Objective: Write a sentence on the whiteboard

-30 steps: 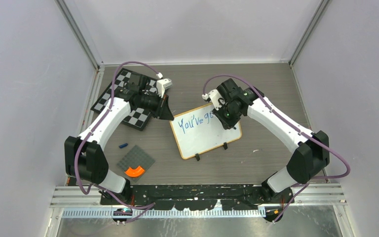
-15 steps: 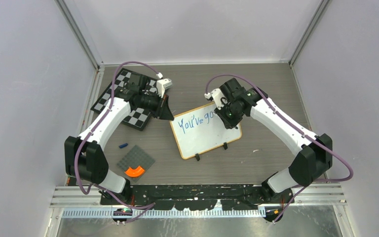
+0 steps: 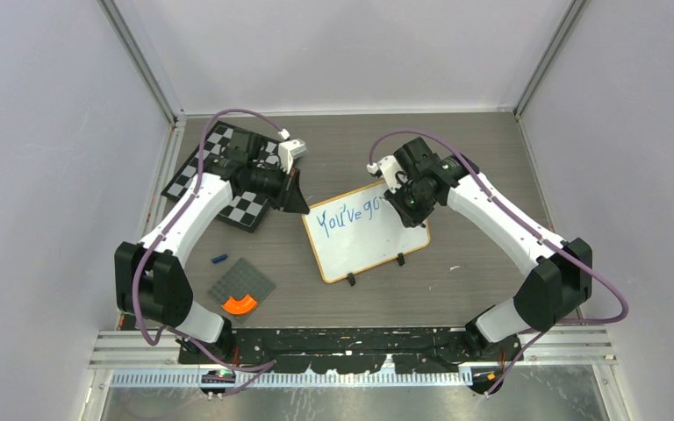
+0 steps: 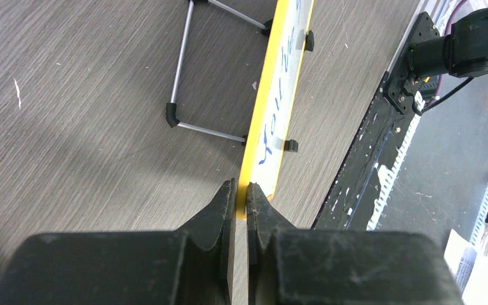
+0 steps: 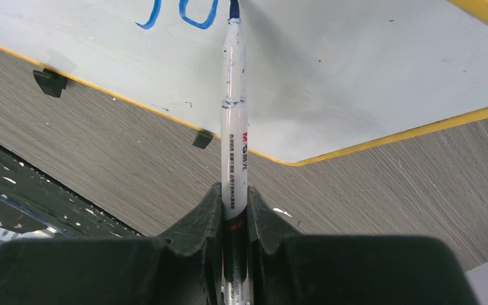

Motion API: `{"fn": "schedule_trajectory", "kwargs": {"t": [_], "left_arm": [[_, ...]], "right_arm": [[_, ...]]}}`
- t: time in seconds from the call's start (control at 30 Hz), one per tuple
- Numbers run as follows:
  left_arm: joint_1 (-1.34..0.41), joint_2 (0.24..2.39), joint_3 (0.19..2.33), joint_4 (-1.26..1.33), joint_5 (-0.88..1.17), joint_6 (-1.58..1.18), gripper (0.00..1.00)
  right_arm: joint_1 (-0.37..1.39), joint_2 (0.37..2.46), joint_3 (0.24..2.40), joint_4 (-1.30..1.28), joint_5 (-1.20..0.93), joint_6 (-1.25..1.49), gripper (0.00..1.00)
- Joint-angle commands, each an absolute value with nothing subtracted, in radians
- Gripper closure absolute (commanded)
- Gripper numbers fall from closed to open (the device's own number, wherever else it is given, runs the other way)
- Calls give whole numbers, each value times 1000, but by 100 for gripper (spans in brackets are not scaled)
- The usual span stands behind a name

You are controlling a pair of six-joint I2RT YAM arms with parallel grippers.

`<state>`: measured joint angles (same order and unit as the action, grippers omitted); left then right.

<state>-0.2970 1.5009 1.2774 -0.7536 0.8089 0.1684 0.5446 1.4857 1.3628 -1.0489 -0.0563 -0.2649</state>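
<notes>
The whiteboard (image 3: 364, 237) stands tilted on the table's middle, wooden frame, two black clip feet on its near edge, blue writing "You've go" along its top. My left gripper (image 3: 301, 203) is shut on the board's left corner; the left wrist view shows the yellow frame edge (image 4: 264, 114) pinched between the jaws (image 4: 241, 190). My right gripper (image 3: 410, 210) is shut on a white marker (image 5: 234, 121), whose blue tip touches the board (image 5: 356, 70) just right of the last blue letter.
A black-and-white chessboard (image 3: 219, 180) lies at the back left under my left arm. A grey baseplate (image 3: 242, 286) with an orange curved piece (image 3: 240, 304) and a small blue cap (image 3: 219, 259) lie at the front left. The board's metal stand (image 4: 194, 82) shows behind it.
My right gripper with the marker has moved slightly right along the board's top; the writing has grown from "You've g" to "You've go". The left arm has not moved.
</notes>
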Motion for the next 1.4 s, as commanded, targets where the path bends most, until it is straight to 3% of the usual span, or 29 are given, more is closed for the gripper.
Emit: {"fn": "schedule_trajectory", "kwargs": {"t": [0.0,0.97,1.37], "left_arm": [[-314,1518,1270,-758,788,178,100],[-316,1521,1278,-762,787,180,100],[-316,1526,1279,-763,788,185,100]], "right_arm": [[527,1480,1355,-1041,-33,-284,100],[479,1508,1443,-1041,-64,-308,100],[480,1482,1353,-1048,-82,-300,100]]}}
